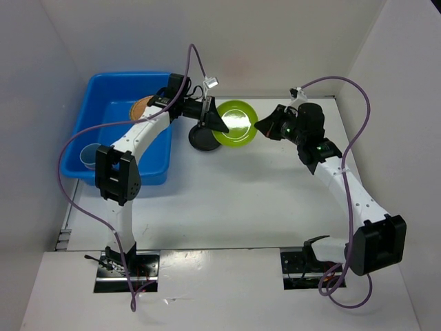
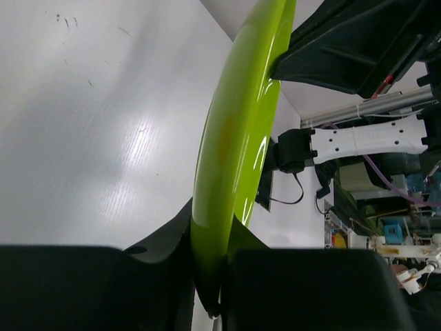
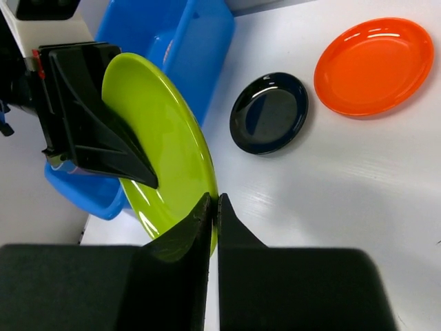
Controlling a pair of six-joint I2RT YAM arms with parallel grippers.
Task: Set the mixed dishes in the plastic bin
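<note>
The lime green plate is held in the air between both grippers, right of the blue plastic bin. My left gripper is shut on its left rim, and the plate runs edge-on between the jaws. My right gripper is shut on the opposite rim of the plate. A black plate lies on the table below it. An orange plate lies beside the black plate. A tan plate and a blue cup are in the bin. The pink cup is out of view.
White walls enclose the table on the left, back and right. The bin stands at the far left, its right wall close to the black plate. The left arm reaches across the bin's right rim. Purple cables loop over both arms.
</note>
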